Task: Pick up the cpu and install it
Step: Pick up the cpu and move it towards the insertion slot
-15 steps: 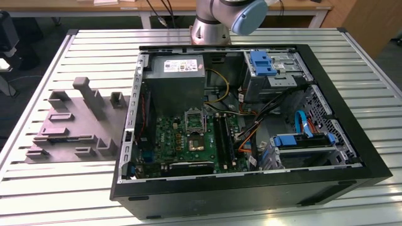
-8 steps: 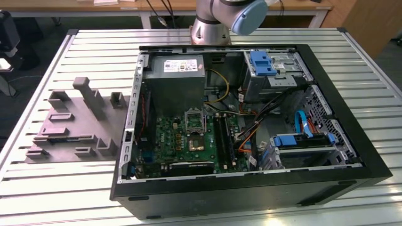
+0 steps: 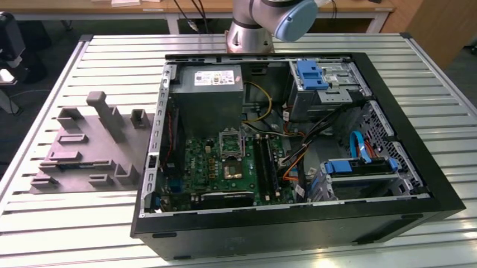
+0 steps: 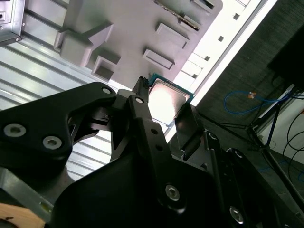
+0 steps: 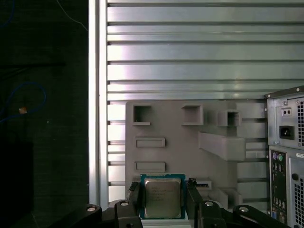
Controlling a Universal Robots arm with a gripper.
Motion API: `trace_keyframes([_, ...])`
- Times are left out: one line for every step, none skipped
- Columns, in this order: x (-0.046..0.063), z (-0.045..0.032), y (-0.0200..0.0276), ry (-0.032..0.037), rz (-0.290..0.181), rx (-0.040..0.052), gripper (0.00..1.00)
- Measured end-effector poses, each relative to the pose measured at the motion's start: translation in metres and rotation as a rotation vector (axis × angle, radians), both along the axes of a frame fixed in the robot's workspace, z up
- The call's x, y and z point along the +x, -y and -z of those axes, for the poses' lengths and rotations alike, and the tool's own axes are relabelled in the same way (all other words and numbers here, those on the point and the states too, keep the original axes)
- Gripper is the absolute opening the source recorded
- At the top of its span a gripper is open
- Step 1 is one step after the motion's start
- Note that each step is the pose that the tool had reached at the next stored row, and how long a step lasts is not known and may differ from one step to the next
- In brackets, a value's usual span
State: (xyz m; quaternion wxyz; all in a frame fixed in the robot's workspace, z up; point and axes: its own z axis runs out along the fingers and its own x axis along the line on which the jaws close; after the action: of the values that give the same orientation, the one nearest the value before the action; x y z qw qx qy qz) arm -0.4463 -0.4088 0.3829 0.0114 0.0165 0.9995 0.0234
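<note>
My gripper [image 5: 164,194] is clamped on the cpu [image 5: 162,198], with a finger [image 5: 134,195] pressed on each side edge. The cpu sits between my fingertips, silvery top showing, lifted off the grey tray [image 5: 190,156] seen behind it, near the computer case [image 5: 287,156].

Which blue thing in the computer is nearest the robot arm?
The blue bracket in the corner by the arm's base; the blue caddy and cable lie farther off.

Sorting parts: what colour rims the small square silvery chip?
Teal; cpu clearest in first wrist view.
</note>
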Motion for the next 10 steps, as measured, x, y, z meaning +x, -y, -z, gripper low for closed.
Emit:
trace_keyframes([0.0002,0.0,0.0,-0.0001,0.0,0.0,0.47])
trace_keyframes([0.0004,-0.0001,0.0,-0.0001,0.0,-0.0001,0.47])
trace_keyframes([0.0006,0.0,0.0,-0.0001,0.0,-0.0001,0.47])
trace_keyframes([0.0008,0.0,0.0,0.0,0.0,-0.0001,0.47])
trace_keyframes([0.001,0.0,0.0,0.0,0.0,0.0,0.47])
trace_keyframes([0.0017,-0.0001,0.0,-0.0001,0.0,0.0,0.47])
trace_keyframes([0.0022,-0.0001,0.0,-0.0001,0.0,-0.0001,0.47])
trace_keyframes([0.0024,0.0,0.0,-0.0001,0.0,0.0,0.47])
trace_keyframes([0.0025,0.0,0.0,-0.0001,0.0,0.0,0.47])
trace_keyframes([0.0027,0.0,0.0,-0.0001,0.0,-0.0001,0.47])
